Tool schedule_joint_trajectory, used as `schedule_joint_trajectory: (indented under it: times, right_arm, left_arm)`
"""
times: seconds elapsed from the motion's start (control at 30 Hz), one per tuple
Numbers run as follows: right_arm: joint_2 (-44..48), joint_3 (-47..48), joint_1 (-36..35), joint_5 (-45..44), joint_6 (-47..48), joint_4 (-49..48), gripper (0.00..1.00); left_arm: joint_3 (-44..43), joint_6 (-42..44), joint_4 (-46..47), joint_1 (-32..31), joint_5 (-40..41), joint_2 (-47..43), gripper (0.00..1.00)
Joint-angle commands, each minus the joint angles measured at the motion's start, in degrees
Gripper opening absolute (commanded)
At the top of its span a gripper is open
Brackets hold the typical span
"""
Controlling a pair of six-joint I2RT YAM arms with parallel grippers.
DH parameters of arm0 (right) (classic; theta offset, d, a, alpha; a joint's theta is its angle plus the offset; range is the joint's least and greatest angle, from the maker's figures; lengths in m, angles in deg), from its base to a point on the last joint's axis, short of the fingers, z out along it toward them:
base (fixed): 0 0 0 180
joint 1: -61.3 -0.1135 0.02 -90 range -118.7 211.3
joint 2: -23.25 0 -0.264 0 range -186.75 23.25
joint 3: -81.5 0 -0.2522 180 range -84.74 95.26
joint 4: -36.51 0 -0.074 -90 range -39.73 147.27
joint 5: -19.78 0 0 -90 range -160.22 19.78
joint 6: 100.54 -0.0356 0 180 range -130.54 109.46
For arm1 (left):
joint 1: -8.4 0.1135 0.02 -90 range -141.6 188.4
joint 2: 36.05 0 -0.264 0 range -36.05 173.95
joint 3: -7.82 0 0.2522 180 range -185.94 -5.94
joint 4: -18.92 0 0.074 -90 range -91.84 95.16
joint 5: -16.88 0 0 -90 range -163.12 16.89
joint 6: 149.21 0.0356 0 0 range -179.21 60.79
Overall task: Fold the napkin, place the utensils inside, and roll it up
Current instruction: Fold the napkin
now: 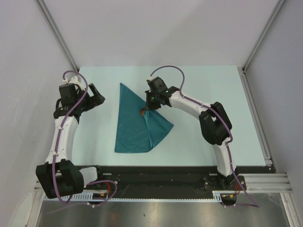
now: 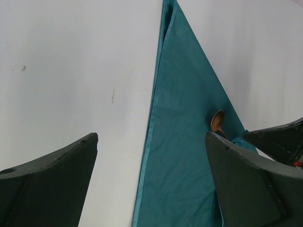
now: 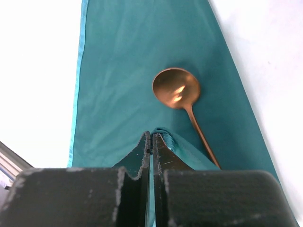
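Your right fingers [image 3: 140, 158] are pressed together on a small raised fold of the napkin [image 3: 118, 94], with the teal cloth bunched up between the tips. Just beyond those tips and a little to their right lies the spoon [image 3: 176, 88]. Its copper bowl faces up on the cloth, close to the pinch but not touching it. The thin handle runs back toward the wrist along the right side of the fingers and slips under the lifted fold. That puts the spoon's long axis nearly in line with the way your fingers point, only slightly slanted.

From above, the napkin is a folded triangle lying flat on the bench [image 1: 203, 94], with its narrow tip at the far side. The spoon sits near the triangle's right-hand slanted edge.

Your left fingers [image 2: 52, 179] are spread wide and hold nothing. They hover over bare bench just off the napkin's left edge, across the cloth from the spoon.

Your right arm is much the nearer one. Any pull of the pinched fold probably has to go sideways across the handle, not along it, or the spoon may slide out.
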State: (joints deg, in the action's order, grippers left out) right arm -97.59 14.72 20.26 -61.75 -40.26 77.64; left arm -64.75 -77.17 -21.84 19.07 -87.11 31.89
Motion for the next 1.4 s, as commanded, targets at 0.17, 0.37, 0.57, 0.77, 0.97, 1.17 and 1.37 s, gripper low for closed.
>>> schedule_joint_trajectory:
  times: [0.17, 0.37, 0.57, 0.77, 0.97, 1.17, 1.37]
  right_arm:
    - [-4.4, 3.54, 0.78, 2.52, 0.71, -4.44, 0.0]
    - [-5.81, 4.6, 0.87, 3.04, 0.36, -5.67, 0.0]
    - [-5.2, 4.69, 1.57, 4.27, 0.18, -6.98, 0.4]
    - [-1.43, 4.43, 2.36, 6.47, 0.8, -9.18, 0.69]
    - [5.51, -2.84, 5.26, 10.51, 0.54, -13.13, 0.71]
    - [14.3, -11.02, 10.09, 15.08, 1.67, -15.34, 0.7]
    - [21.42, -15.43, 14.48, 16.84, 3.43, -13.58, 0.71]
  left_arm:
    - [0.18, -0.24, 2.04, 0.4, -1.12, -0.97, 1.0]
    - [0.18, -0.15, 2.04, 0.4, -0.94, -0.71, 1.0]
    - [0.45, -0.24, 2.57, 0.48, -2.08, 0.43, 1.0]
    - [-0.87, -0.24, 5.11, -0.21, -3.84, 5.78, 0.98]
    - [-8.59, -3.66, 9.86, -4.96, -0.68, 18.59, 0.96]
    - [-22.28, -11.3, 18.82, -6.02, -6.12, 37.58, 0.85]
    - [-35.47, -11.05, 21.99, -7.42, -7.18, 53.59, 0.8]
